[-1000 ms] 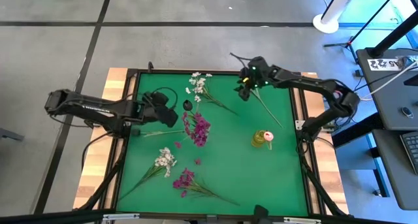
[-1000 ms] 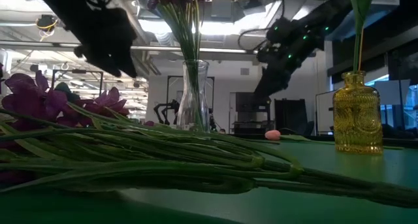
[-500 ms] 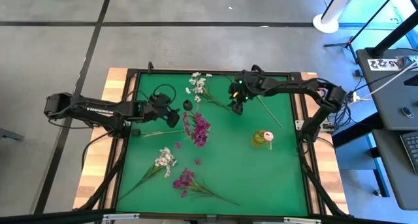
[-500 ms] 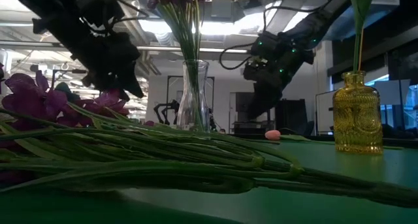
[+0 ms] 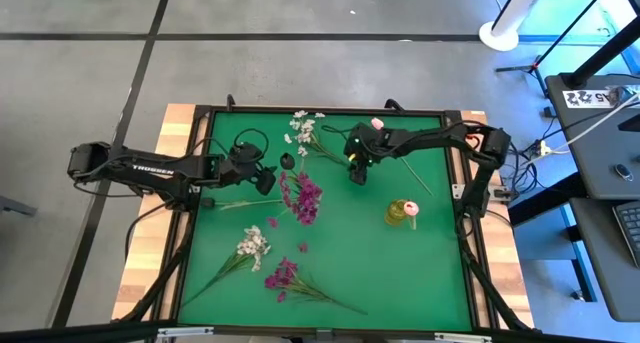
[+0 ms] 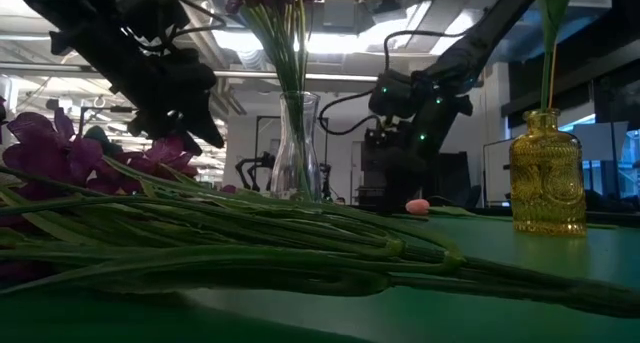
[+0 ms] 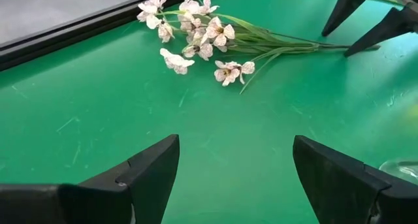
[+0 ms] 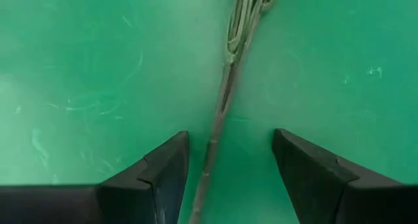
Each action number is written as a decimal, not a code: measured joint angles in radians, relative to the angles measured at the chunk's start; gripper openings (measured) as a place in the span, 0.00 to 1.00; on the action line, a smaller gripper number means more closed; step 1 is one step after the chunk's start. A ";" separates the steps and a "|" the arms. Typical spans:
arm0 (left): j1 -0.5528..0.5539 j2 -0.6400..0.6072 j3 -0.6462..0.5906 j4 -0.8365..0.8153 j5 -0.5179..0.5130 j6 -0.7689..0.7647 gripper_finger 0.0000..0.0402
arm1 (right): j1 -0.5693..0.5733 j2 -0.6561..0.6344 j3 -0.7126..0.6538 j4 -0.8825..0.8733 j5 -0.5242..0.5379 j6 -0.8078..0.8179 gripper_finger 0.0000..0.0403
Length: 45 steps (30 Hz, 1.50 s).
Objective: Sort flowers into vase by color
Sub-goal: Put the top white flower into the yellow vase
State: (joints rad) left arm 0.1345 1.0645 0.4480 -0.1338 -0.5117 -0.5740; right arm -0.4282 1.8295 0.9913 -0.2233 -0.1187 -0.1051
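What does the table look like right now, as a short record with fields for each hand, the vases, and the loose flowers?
left hand: open, empty, low over the mat near the clear vase
right hand: open, straddling the stem of the white spray, not closed on it
clear vase: holds magenta flowers
yellow vase: holds a pink bud
loose on mat: white spray at far edge, second white spray, magenta spray, pink tulip, dark bud

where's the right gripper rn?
High view: the right gripper is low over the far middle of the green table, at the stem end of the white flower spray. Its wrist view shows that stem between its open fingers.
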 joint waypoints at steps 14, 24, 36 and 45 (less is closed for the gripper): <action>0.000 0.000 0.000 0.002 0.000 0.004 0.73 | -0.004 0.027 0.002 -0.011 0.025 0.007 0.37; 0.000 0.000 0.000 0.001 0.000 0.003 0.73 | -0.004 0.024 0.001 -0.022 0.073 0.038 0.04; 0.000 0.000 0.000 0.000 0.000 0.008 0.73 | -0.028 -0.235 -0.005 -0.130 0.250 0.079 0.02; 0.000 0.000 0.000 -0.001 0.000 0.008 0.73 | -0.074 -0.554 -0.005 -0.146 0.257 0.107 0.01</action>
State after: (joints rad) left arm 0.1341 1.0645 0.4480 -0.1350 -0.5117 -0.5655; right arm -0.5021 1.2759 0.9867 -0.3689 0.1387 0.0017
